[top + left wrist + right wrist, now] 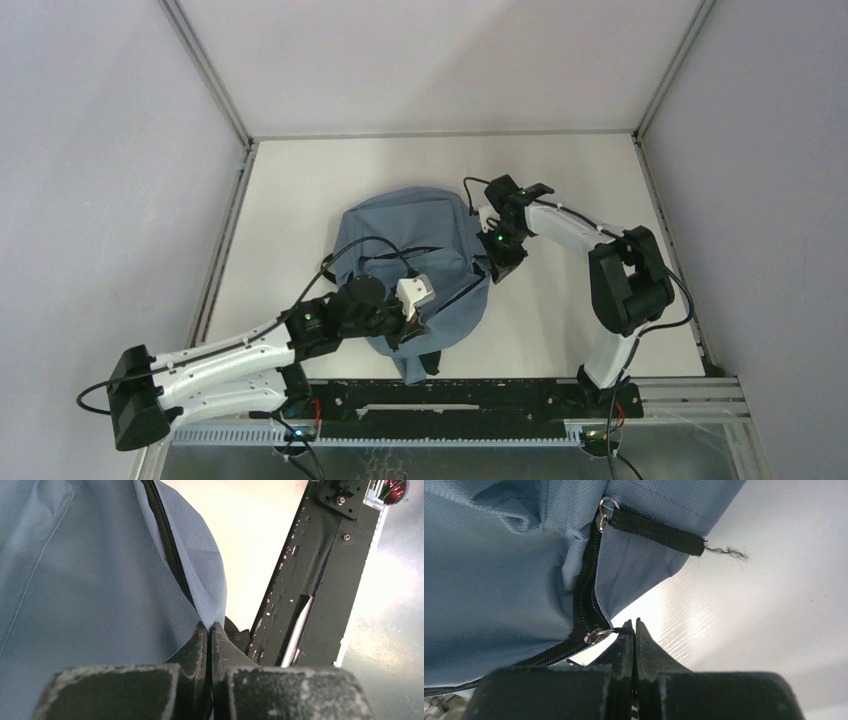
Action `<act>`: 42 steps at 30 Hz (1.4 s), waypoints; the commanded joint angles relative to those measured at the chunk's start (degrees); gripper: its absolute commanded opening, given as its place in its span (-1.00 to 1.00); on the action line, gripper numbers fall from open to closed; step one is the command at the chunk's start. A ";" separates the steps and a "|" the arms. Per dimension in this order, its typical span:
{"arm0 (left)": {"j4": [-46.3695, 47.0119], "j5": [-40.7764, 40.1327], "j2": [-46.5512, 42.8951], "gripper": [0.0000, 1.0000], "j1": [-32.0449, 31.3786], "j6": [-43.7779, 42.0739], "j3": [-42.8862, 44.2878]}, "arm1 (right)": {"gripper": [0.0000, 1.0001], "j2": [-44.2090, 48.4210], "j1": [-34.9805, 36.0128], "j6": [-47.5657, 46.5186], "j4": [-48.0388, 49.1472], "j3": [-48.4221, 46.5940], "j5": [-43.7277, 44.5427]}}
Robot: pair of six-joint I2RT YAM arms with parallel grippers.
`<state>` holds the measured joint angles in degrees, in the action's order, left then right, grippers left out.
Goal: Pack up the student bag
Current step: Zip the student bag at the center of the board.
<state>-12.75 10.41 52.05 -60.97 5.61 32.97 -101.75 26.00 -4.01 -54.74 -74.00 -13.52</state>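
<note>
White tabletop (pixel 300 190), closed in by grey walls (pixel 90 150), is carrying the student bag (pixel 400 235), which is lying flat near the middle of the surface. Its lower end is trailing a dark strap toward the black rail (pixel 450 395) at the near edge. At the bag's near right edge, the left gripper (pixel 210 629) is reaching in from the lower left. Its fingers are pressing together on the hem of blue-grey fabric, just beside the black zip (pixel 172 560) that is running up the cloth. On the bag's far right side, the right gripper (pixel 634 626) is coming in from the right. Its fingers are squeezing tight against each other and pinching the thin black zip pull (pixel 599 635), whose metal ring is sitting just left of the tips at the bag's edge. Further along the same zip, a second slider is wearing a black webbing tab (pixel 659 530) with a frayed end, well apart from the fingers. Both arms are flanking the bag, one on each side.
</note>
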 commanded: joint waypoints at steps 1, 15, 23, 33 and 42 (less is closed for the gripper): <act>-9.58 7.16 -3.30 -1.00 -2.05 -0.93 0.29 | -1.00 -0.02 -5.70 -3.47 8.44 -2.95 11.32; 1.74 -1.99 7.58 0.44 -2.12 -0.64 11.14 | -1.00 9.29 2.77 -2.48 11.76 -1.49 1.76; 6.35 -7.57 23.55 0.42 -2.22 4.87 21.21 | -1.00 10.57 1.81 -1.20 11.26 -0.59 2.01; 9.48 -5.61 28.31 -0.91 -2.25 6.70 20.69 | -1.00 12.54 0.10 -0.10 9.65 -0.59 1.78; 14.02 2.40 25.55 -1.00 -2.31 9.03 11.77 | -1.00 10.67 -0.77 -0.16 9.17 -2.47 6.88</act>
<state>-2.63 6.50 80.82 -62.83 12.23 49.82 -91.94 26.35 -4.80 -47.51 -73.87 -10.44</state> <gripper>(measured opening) 0.012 0.006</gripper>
